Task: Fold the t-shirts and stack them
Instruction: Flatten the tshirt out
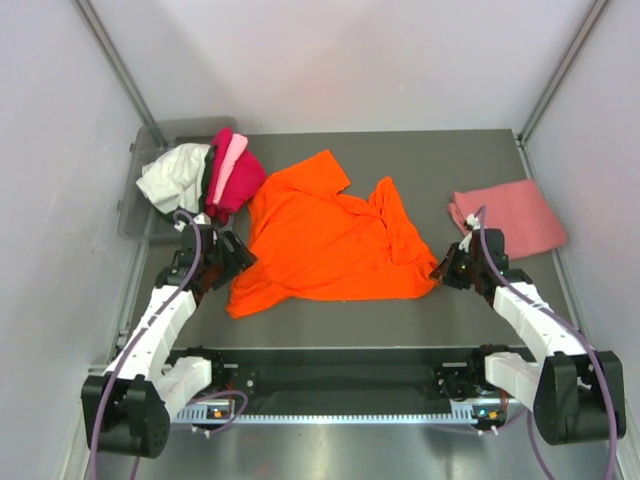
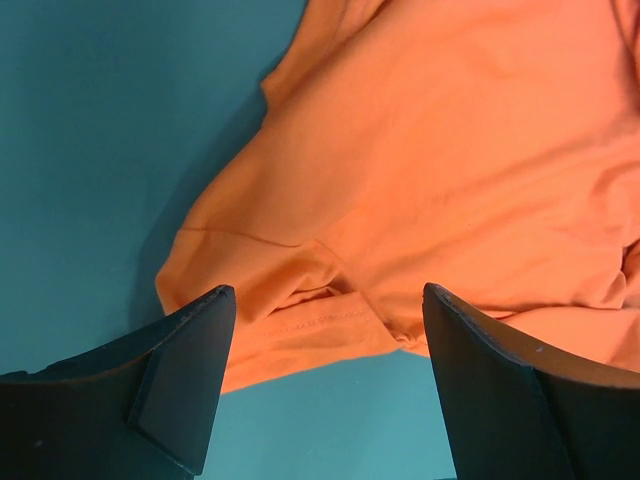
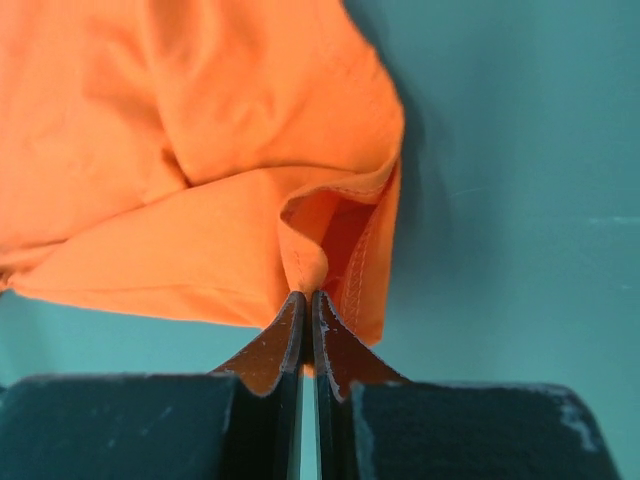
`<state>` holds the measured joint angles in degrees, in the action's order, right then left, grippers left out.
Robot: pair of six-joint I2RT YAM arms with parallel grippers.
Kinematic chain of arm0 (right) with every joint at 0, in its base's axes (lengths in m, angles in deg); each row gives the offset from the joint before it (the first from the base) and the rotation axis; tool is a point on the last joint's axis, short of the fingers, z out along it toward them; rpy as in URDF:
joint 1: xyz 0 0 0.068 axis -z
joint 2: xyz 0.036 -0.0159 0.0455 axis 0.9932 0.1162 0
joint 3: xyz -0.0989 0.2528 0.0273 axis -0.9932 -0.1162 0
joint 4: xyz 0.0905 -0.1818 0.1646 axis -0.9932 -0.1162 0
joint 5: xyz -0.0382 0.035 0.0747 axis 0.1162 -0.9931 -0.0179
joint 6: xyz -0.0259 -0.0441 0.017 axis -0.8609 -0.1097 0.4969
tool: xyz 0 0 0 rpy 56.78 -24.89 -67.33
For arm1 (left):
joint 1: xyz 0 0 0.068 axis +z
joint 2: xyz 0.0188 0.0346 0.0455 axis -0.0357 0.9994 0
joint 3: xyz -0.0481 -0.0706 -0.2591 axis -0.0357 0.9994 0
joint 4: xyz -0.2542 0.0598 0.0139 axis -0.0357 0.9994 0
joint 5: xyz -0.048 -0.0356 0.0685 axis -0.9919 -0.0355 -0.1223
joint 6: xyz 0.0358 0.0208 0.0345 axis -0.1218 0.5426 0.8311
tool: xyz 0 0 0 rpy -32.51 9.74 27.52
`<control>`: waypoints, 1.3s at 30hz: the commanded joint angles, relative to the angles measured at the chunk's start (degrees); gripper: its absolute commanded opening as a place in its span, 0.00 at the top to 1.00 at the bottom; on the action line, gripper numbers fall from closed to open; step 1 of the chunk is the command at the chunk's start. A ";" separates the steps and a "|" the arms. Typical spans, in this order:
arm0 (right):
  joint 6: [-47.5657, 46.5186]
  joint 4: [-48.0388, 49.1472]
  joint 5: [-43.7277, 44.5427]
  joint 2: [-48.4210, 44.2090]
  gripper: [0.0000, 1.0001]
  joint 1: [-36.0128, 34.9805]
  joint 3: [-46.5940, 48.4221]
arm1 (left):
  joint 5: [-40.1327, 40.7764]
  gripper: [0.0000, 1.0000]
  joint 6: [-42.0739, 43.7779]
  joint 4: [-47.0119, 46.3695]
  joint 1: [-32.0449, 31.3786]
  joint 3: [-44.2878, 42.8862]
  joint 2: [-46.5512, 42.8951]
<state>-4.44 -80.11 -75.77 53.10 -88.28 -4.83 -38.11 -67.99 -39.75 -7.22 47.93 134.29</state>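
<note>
A bright orange t-shirt (image 1: pixel 325 235) lies spread and rumpled in the middle of the table. My right gripper (image 1: pixel 441 270) is shut on its near right hem corner, the cloth (image 3: pixel 330 240) pinched between the fingertips. My left gripper (image 1: pixel 228 258) is open and empty beside the shirt's left edge; a sleeve and seam (image 2: pixel 330 320) lie just beyond its fingertips. A folded salmon-pink t-shirt (image 1: pixel 508 218) lies at the right. White (image 1: pixel 177 177), dark green, light pink (image 1: pixel 228 160) and magenta (image 1: pixel 235 183) t-shirts are heaped at the back left.
A grey plastic bin (image 1: pixel 140 215) stands at the back left under the heap of shirts. Enclosure walls rise on the left, the right and the back. A metal rail (image 1: pixel 340 410) runs along the near edge between the arm bases.
</note>
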 commanded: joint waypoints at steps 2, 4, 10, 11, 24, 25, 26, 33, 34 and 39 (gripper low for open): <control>1.14 3.95 4.67 -0.14 1.00 2.40 0.84 | 1.98 0.20 -3.20 0.59 -0.02 0.33 1.79; 1.14 5.10 5.03 0.73 1.00 3.97 1.45 | 2.07 0.20 -3.29 0.59 -0.02 0.06 2.67; 2.28 7.47 5.29 5.92 1.00 9.69 5.76 | 2.25 0.22 -2.15 -0.02 -0.02 -0.12 5.05; 2.28 7.65 5.29 6.88 1.00 9.96 6.63 | 1.99 0.22 -2.06 -0.03 0.07 -0.03 5.66; 2.89 11.08 1.60 11.20 1.00 10.22 7.61 | -4.61 0.34 -4.87 -13.12 -0.63 2.17 21.39; 2.89 11.08 1.86 11.20 1.00 10.22 7.78 | -4.52 0.40 -5.13 -15.04 -0.89 2.00 22.53; 2.98 11.08 2.04 11.29 1.00 10.22 7.96 | -4.08 0.59 -6.00 -16.36 -1.24 1.99 24.37; 4.91 12.39 5.11 13.40 1.00 10.31 9.72 | 2.75 1.00 -10.05 -20.33 -10.63 -8.80 34.83; 4.92 12.57 5.38 13.66 1.00 10.31 10.07 | 3.82 1.00 -10.05 -20.07 -11.52 -10.90 36.15; 6.14 12.84 5.38 15.94 1.00 10.22 12.70 | 5.24 1.00 -9.09 -14.47 -9.87 -32.51 49.59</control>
<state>0.46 -70.18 -71.40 68.09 -78.66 4.35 -35.97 -76.82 -54.44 -19.39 26.51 179.27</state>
